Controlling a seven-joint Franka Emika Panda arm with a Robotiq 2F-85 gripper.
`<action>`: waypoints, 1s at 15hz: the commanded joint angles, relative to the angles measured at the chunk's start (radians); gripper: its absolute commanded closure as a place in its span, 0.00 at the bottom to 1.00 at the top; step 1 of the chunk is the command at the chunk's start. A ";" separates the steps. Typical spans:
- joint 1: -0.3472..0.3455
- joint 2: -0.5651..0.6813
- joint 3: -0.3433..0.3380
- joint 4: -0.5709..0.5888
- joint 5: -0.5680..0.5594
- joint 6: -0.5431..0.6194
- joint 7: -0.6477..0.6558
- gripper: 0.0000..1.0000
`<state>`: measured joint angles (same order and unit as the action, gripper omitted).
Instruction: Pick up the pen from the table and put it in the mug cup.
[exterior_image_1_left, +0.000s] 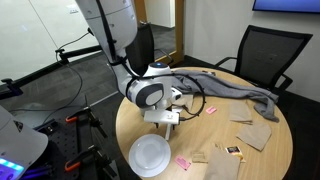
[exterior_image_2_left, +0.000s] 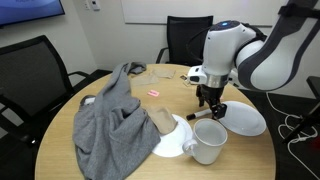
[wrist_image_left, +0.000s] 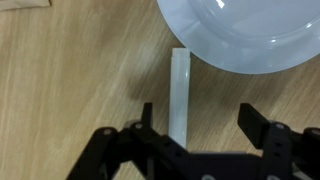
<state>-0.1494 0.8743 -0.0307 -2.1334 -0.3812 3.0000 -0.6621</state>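
Exterior views both showed the table as the biggest thing under me: round, light wood, w/ my gripper hanging low over it. A grey cloth lay heaped well off to one side of the hand, clear of the work.

Next in size was the white dish, just past my fingertips and a bit to one side. What I could see of it was bare.

The mug cup stood near the hand, upright, mouth up. Nothing stuck out of it; I couldn't see down to its bottom. Keeping it upright and close made sense, I'd say, since the drop would need only a short carry.

Smallest was the pen, flat on the wood directly below me, running lengthwise away from the wrist. Its far end was right by the dish rim; touching or not, I couldn't tell.

My jaws were spread wide and empty, one either side of the pen, which sat nearer one finger than the other. I judged that pose right for pinching across the thin shaft, but the off-centre line-up risked nudging the pen sideways before the grip closed.
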 joint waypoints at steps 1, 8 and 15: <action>-0.031 0.023 0.024 0.033 -0.019 0.000 -0.018 0.44; -0.037 0.043 0.037 0.063 -0.018 -0.006 -0.018 0.96; -0.048 -0.042 0.066 0.012 0.016 -0.018 0.021 0.95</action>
<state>-0.1645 0.9043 -0.0018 -2.0790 -0.3781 2.9997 -0.6590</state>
